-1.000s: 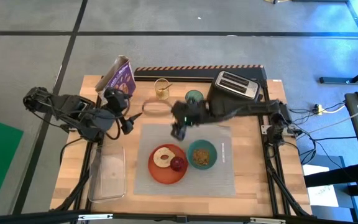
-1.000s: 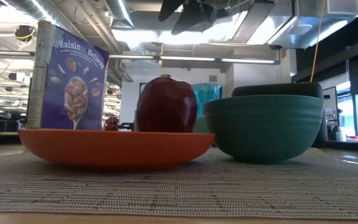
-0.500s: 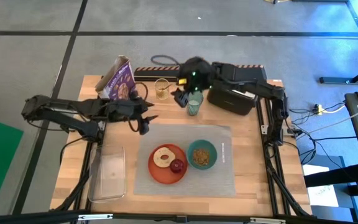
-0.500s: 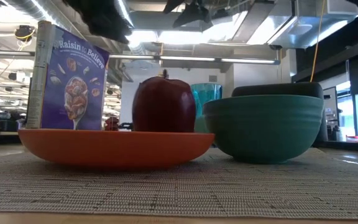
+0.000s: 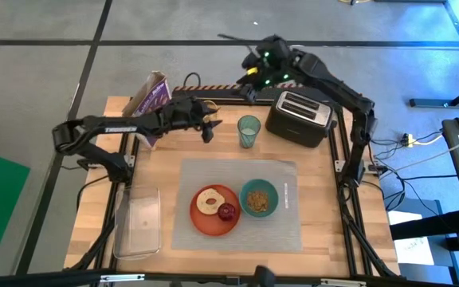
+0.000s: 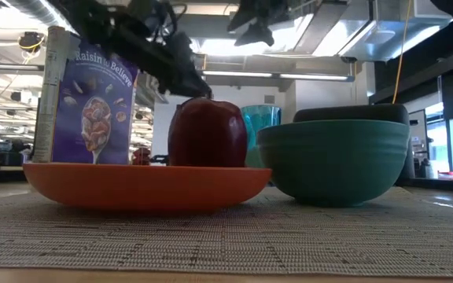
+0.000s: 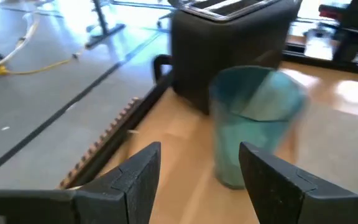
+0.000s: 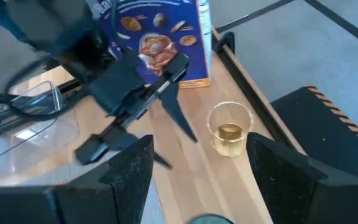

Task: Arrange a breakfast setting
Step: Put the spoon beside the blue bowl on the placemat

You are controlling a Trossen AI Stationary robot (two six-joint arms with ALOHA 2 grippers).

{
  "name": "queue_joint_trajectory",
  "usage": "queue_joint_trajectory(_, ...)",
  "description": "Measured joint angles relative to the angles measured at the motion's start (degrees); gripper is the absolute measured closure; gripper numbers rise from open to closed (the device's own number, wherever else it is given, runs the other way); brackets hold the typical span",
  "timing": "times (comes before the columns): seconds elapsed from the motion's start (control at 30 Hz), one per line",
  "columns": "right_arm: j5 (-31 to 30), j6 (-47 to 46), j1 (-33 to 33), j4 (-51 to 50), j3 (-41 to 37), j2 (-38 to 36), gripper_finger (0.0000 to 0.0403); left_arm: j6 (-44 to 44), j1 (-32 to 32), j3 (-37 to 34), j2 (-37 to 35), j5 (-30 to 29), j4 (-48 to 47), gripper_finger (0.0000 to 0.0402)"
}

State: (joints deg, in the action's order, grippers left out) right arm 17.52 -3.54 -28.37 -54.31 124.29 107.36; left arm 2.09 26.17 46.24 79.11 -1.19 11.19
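Note:
The grey placemat [image 5: 281, 223] lies near the front edge. On it stand the orange plate [image 5: 202, 222], with the bagel-like ring [image 5: 208, 201] and the dark red fruit [image 5: 227, 211] on it, and the teal bowl [image 5: 259, 198]. The green cup [image 5: 249, 130] stands upright on the bare wood behind the mat. My left gripper [image 5: 208, 130] is open and empty just left of the cup [image 7: 253, 124], its fingers apart from it. My right gripper [image 5: 249, 80] is open and empty, high over the far edge. The gold spoon does not plainly show.
The black toaster [image 5: 300, 115] stands right of the cup. The purple cereal box [image 5: 151, 100] stands at the far left. Beside it is a small clear glass [image 8: 229, 130] with something gold in it. A clear container [image 5: 138, 223] lies left of the mat.
My right gripper has gone from above the mat toward the far edge, past the cup, and up high over the far edge. My left gripper has gone toward the right and far edges, up to the cup's left side. The cup stands where it was.

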Motion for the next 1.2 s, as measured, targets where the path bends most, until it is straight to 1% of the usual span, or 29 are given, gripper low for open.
queue_joint_trajectory(0.07,1.44,1.26,-2.15,-0.52,0.0,-0.54,0.0155,0.01,1.42,0.0,2.06,-0.78,2.66,0.0189)
queue_joint_trajectory(0.2,3.0,3.77,-5.59,0.23,0.0,-1.05,0.0155,0.08,3.61,0.02,4.54,-1.26,4.67,0.0189)
queue_joint_trajectory(0.37,5.79,4.34,-9.09,2.76,0.0,-1.12,0.0155,0.22,5.48,0.02,7.73,-1.01,5.44,0.0189)
queue_joint_trajectory(0.53,6.6,5.45,-10.7,4.12,-0.2,-1.12,0.0155,3.81,6.23,0.02,10.4,-1.53,6.58,0.0189)
queue_joint_trajectory(0.67,6.76,6.07,-11.14,3.8,-0.2,-1.12,0.0155,6.4,6.5,0.02,11.14,-2.51,8.05,0.0193)
queue_joint_trajectory(0.77,6.71,7.0,-11.07,3.74,-0.2,-1.12,0.0155,7.69,6.7,0.02,11.59,-2.45,9.28,0.0211)
queue_joint_trajectory(0.93,6.63,8.11,-11.07,3.98,-0.21,-1.12,0.0155,7.69,7.94,0.04,11.72,-2.11,10.0,0.0259)
queue_joint_trajectory(1.13,6.6,8.58,-11.07,5.01,-0.22,-1.12,0.0155,7.69,9.91,0.04,11.72,4.18,10.23,0.0314)
queue_joint_trajectory(1.2,6.58,8.6,-11.07,5.21,-0.22,-1.12,0.0155,7.69,10.24,0.04,11.72,5.28,10.35,0.033)
